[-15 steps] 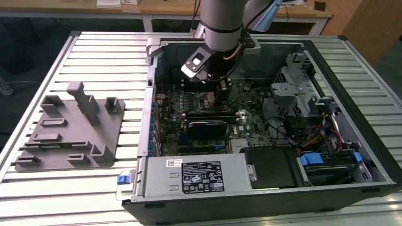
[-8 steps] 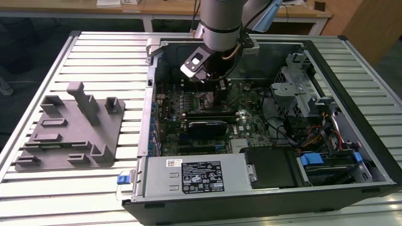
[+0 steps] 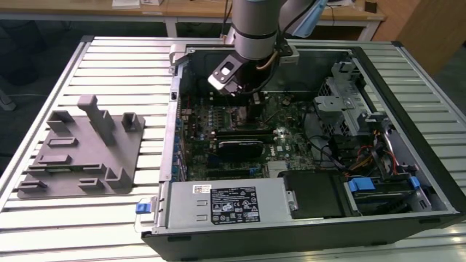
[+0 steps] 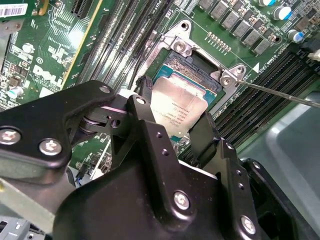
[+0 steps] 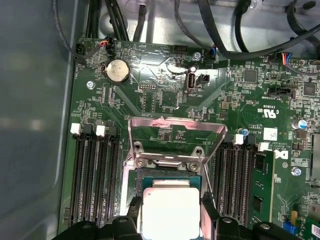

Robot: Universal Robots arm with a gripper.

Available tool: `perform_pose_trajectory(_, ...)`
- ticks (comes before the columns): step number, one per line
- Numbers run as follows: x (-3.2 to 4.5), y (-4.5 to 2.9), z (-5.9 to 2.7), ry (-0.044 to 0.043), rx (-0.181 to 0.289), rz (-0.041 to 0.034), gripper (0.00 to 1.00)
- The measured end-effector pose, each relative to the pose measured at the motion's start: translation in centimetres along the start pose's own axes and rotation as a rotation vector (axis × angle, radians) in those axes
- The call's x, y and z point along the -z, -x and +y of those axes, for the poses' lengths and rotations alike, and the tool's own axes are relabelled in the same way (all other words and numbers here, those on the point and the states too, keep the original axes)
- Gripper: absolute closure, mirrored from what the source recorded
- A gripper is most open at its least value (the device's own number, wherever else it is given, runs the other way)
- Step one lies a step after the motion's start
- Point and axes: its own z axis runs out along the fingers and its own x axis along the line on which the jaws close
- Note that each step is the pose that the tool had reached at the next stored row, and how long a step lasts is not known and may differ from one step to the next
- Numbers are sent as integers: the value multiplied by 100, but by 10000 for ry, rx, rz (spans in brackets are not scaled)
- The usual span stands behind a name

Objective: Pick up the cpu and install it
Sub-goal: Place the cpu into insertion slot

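**Handling.** Treat the cpu (image 4: 179, 106) as light, thin and rigid; judged to need only slight clamping force. Regard the silver top as smooth and probably slippery under a pad. Assume a delicate underside and an equally delicate contact field in the socket (image 4: 192, 67); judged intolerant of tilting, sliding or dropping. Take hold by two opposite side edges only, never across top and underside. Keep level with the board (image 5: 165, 95).

**Grip.** Clamps the cpu between the two black fingers (image 4: 201, 131) of the gripper (image 4: 172, 114). Closed narrow to the width of the chip, with a finger against each opposite edge, as seen in both wrist views. Leaves the metal top uncovered between the fingers.

**Position.** Holds the cpu directly between the fingertips, beneath the gripper body, inside the open case (image 3: 306, 243). Sits over the socket, with the load plate (image 5: 177, 132) folded back clear of the chip and the thin lever (image 4: 280, 94) swung out to one side. Flanked by memory slots (image 5: 92, 175) on either side of the socket. Not seated in the socket but hanging just above it. In the exterior view, reaches down into the case on a near-vertical arm (image 3: 254, 33). Grey fixture (image 3: 80, 158) well apart on the table (image 3: 109, 65), at the exterior view's left.
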Motion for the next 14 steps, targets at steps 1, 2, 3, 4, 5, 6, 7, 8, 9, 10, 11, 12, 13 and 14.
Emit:
perform_pose_trajectory(1,-4,0,-1,-1,-28,-2,46)
perform_pose_trajectory(2,-6,0,-2,-2,-50,-3,46)
perform_pose_trajectory(3,-6,0,-3,-4,-61,-5,46)
perform_pose_trajectory(4,-6,0,-3,-4,-61,-5,46)
perform_pose_trajectory(5,-7,0,-3,-3,-62,-4,46)
perform_pose_trajectory(6,-7,-1,-3,-2,-63,-3,46)
perform_pose_trajectory(7,-8,-1,-3,-2,-67,-3,46)
perform_pose_trajectory(8,-13,-2,-2,0,-97,0,46)
perform_pose_trajectory(9,-18,-2,-3,-2,-152,-2,46)
perform_pose_trajectory(10,-23,-1,-3,-6,-223,-8,46)
perform_pose_trajectory(11,-29,-2,-4,-8,-286,-10,46)
perform_pose_trajectory(12,-35,-2,-4,-10,-345,-12,46)
perform_pose_trajectory(13,-40,-2,-4,-12,-405,-14,46)
perform_pose_trajectory(14,-45,-2,-4,-14,-459,-17,46)
